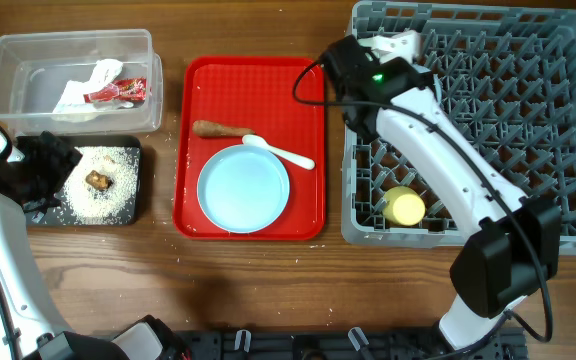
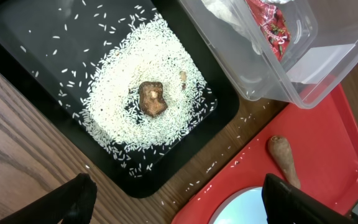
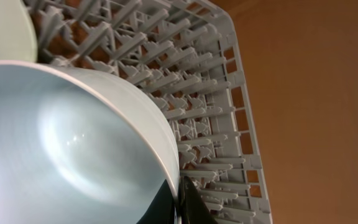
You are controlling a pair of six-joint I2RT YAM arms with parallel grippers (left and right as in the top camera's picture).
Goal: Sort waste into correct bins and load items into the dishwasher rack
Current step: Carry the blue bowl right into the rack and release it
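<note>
The grey dishwasher rack (image 1: 528, 120) stands at the right with the yellow cup (image 1: 404, 206) in its near left corner. My right gripper (image 3: 179, 200) is shut on the rim of a pale bowl (image 3: 73, 143), held over the rack's far left part (image 1: 396, 44). A second pale bowl (image 3: 2, 28) sits behind it. The pale blue plate (image 1: 243, 187), white spoon (image 1: 280, 151) and brown stick piece (image 1: 220, 129) lie on the red tray. The clear tub (image 1: 28, 55) holds the napkin (image 1: 86, 88) and red wrapper (image 1: 118, 93). The black tray (image 2: 36, 37) holds rice (image 2: 123, 118) and the brown lump (image 2: 152, 98). My left gripper (image 2: 179, 199) is open and empty beside it.
The red tray (image 1: 193, 140) lies between the bins and the rack. Loose rice grains are scattered on the wooden table (image 2: 17, 162) around the black tray. The right arm stretches across the rack's left side.
</note>
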